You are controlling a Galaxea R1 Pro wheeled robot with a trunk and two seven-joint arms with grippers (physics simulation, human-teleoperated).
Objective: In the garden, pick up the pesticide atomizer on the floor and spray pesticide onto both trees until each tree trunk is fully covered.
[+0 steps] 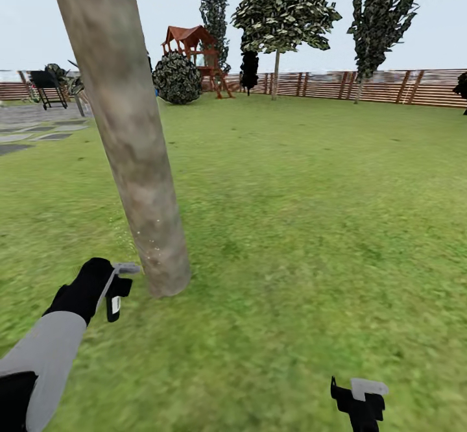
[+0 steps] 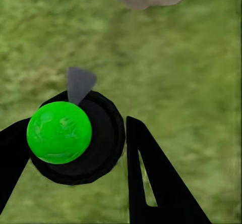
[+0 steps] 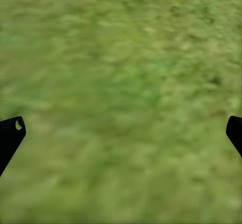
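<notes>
**Left end effector grips atomizer beside tree trunk**

The left end effector is closed on the pesticide atomizer, its black fingers clamping the black body with the green cap. The grey nozzle points toward the base of the tree trunk, which stands near, just ahead on the grass floor. The right end effector hangs spread wide over bare grass, holding nothing. A second tree stands well apart, by the wooden fence.
</notes>
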